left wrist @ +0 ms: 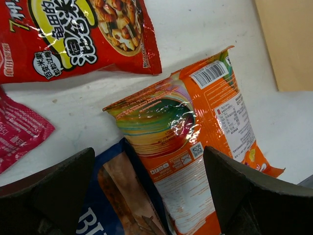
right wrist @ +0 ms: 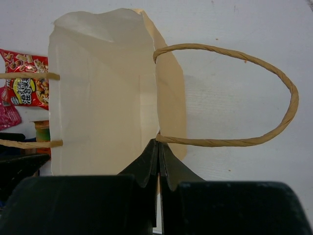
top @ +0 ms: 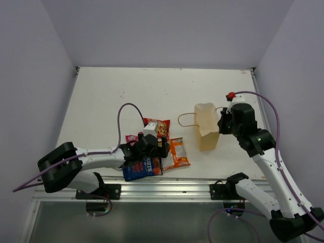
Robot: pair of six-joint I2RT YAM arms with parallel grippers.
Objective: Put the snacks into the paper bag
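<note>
My right end effector (right wrist: 158,149), pressed together, pinches the paper bag's (right wrist: 98,98) thin right edge, while my left end effector (left wrist: 151,186), spread wide, hangs over the orange packet (left wrist: 166,122) lying flat near the middle of the tabletop's front; it looks light, crinkly and slippery, so I'd squeeze its middle.
</note>
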